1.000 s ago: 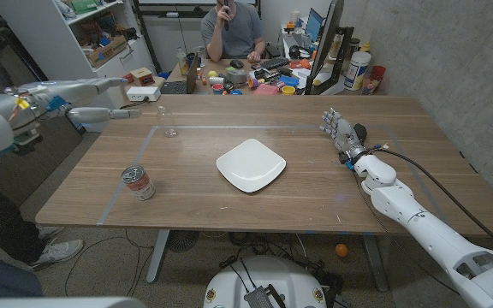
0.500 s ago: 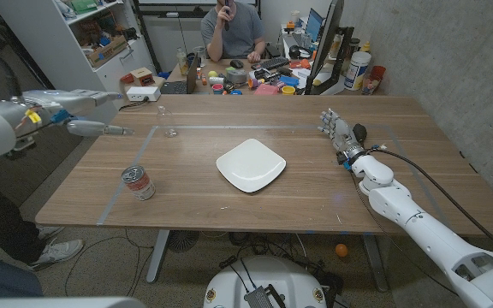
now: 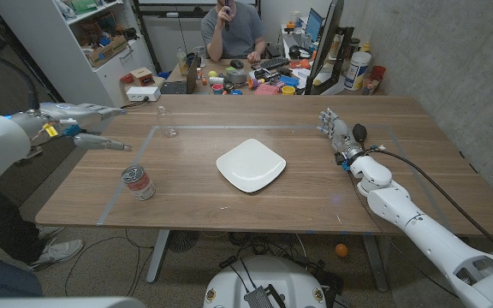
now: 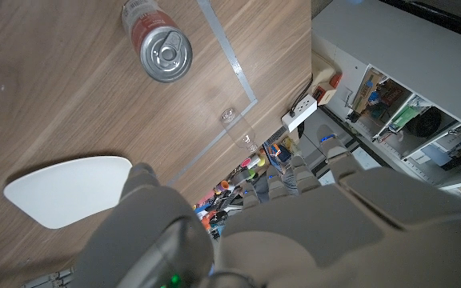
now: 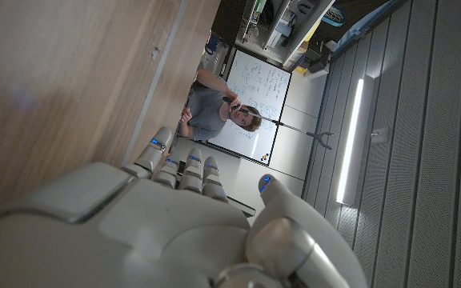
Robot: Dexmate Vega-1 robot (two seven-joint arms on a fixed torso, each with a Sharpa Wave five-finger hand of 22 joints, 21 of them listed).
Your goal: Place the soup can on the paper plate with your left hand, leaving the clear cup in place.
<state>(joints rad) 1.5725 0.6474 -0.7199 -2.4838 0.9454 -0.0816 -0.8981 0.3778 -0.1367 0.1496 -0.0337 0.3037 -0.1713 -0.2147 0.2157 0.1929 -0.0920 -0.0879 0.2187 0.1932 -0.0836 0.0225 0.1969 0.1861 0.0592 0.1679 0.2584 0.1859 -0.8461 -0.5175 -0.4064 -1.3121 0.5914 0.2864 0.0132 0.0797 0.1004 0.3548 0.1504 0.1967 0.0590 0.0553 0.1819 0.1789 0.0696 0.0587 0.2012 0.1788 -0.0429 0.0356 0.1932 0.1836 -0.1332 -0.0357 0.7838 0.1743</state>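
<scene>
Standing on the wooden counter (image 3: 315,197), the white paper plate (image 3: 250,165) lay well to the right of the left hand (image 3: 88,128), which hovered with its fingers stretched out, holding nothing. The right hand (image 3: 339,133) stood at the counter's far right, also holding nothing. The soup can (image 3: 138,182) stood upright, nearer the robot than the left hand. The clear cup (image 3: 170,121) stood beyond it, just to its right.

White-shelled arms, grey-metal left robot hand (image 3: 80,120) and right robot hand (image 3: 339,131), black wrist cable.
</scene>
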